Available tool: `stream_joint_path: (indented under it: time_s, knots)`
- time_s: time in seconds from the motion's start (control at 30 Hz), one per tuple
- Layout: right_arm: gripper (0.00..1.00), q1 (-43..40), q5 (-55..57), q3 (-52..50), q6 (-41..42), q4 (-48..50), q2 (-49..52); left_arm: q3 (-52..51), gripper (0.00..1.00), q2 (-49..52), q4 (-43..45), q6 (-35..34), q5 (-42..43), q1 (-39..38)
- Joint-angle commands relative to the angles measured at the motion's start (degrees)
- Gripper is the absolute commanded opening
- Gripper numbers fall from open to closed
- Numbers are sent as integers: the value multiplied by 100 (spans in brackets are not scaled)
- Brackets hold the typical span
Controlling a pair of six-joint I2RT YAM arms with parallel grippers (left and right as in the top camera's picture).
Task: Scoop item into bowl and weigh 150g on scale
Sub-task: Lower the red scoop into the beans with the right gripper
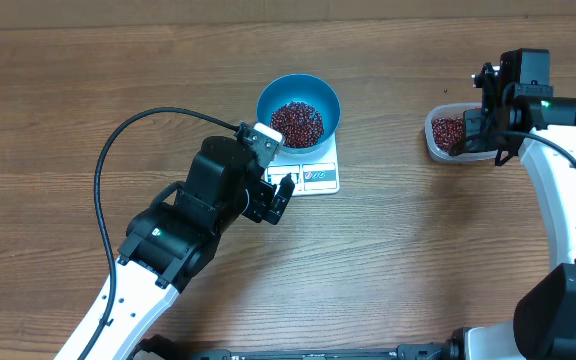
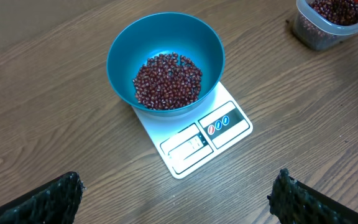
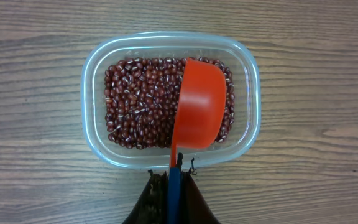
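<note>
Ahead of the left jaws, spread wide and empty, the bowl of beans overhangs the scale; open tabletop surrounds it. The right jaws clamp a scoop inside the tub's rim.

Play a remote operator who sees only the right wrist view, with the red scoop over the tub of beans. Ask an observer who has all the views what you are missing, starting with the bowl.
Observer: The blue bowl stands on the white scale, off to the tub's side in the overhead view.
Operator: Is anything in it?
Observer: Yes, a heap of beans covers its bottom.
Operator: My right gripper is shut on the red scoop. What about the left gripper?
Observer: The left gripper is open and empty, near the scale's display end.
</note>
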Motion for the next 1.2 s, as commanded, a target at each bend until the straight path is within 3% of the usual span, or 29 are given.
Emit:
stream_joint_path:
  time_s: [0.0, 0.07, 0.1, 0.13, 0.17, 0.3, 0.37, 0.43, 1.17]
  knots:
    - [4, -13, -26, -28, 22, 68, 7, -20, 100, 11, 2, 109, 9, 22]
    - [8, -13, -28, -28, 22, 103, 4, -20, 100, 11, 2, 109, 9, 22]
    - [18, -13, -31, -28, 24, 125, 7, -20, 100, 11, 4, 109, 9, 22]
    - [15, -13, -28, -28, 22, 138, 7, -20, 100, 11, 2, 109, 9, 22]
    - [4, -13, -28, -28, 22, 144, 7, -20, 100, 11, 4, 109, 9, 22]
    - [4, -13, -28, -28, 24, 168, 7, -20, 100, 11, 4, 109, 9, 22]
    - [11, -13, -28, -28, 26, 201, 7, -20, 100, 11, 4, 109, 9, 22]
    - [4, -13, -28, -28, 24, 210, 7, -20, 100, 11, 4, 109, 9, 22]
    - [4, -13, 428, -28, -455, 57, 369, -20, 100, 11, 2, 109, 9, 22]
